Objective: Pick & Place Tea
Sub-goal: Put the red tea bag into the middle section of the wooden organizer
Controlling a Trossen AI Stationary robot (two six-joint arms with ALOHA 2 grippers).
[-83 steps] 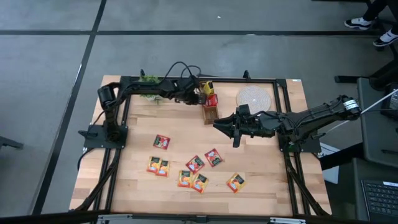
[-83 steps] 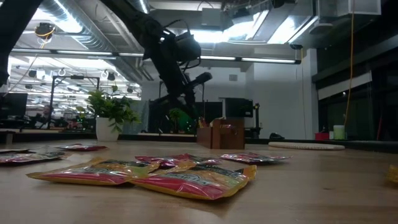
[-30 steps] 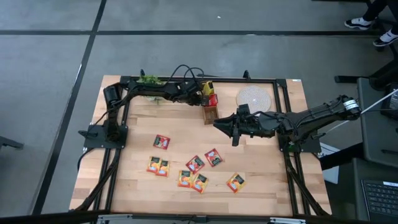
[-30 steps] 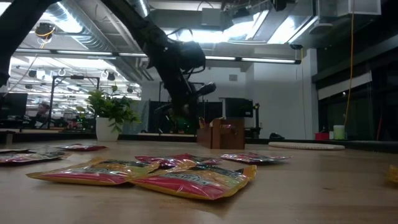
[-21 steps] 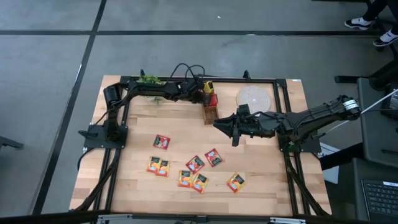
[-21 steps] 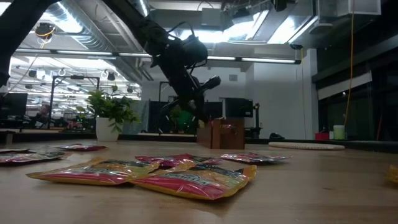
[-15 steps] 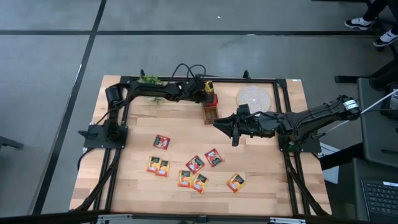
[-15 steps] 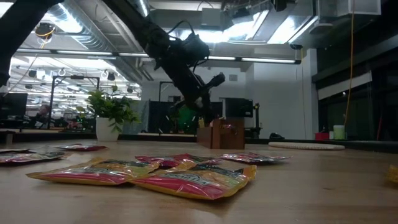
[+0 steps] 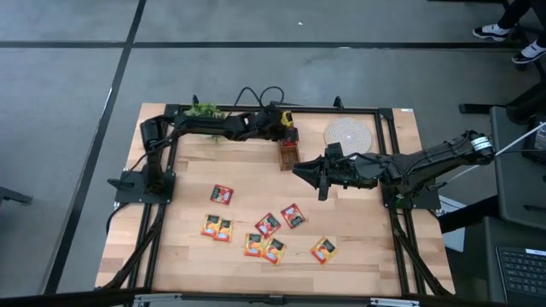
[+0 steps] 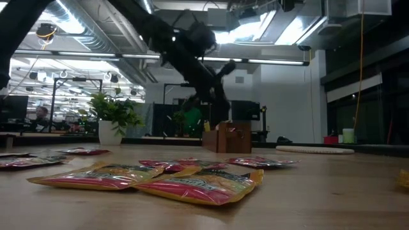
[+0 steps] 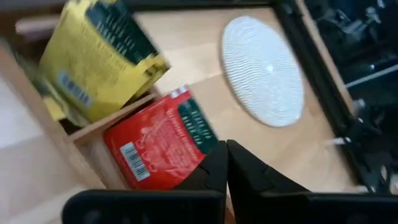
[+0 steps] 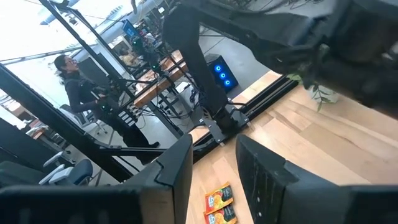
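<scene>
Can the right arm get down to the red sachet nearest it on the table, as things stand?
Probably yes. The right gripper hangs beside the wooden box, jaws apart and empty, and the red sachet lies flat on bare table with nothing over it. The left gripper is away at the box's far end.

A yellow sachet (image 11: pixel 99 59) and red sachet (image 11: pixel 163 145) stand beside a white woven mat (image 11: pixel 263 70).

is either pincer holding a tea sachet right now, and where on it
No. The left pincer is shut and empty over the red sachet in the wooden box; the right pincer holds nothing visible.
</scene>
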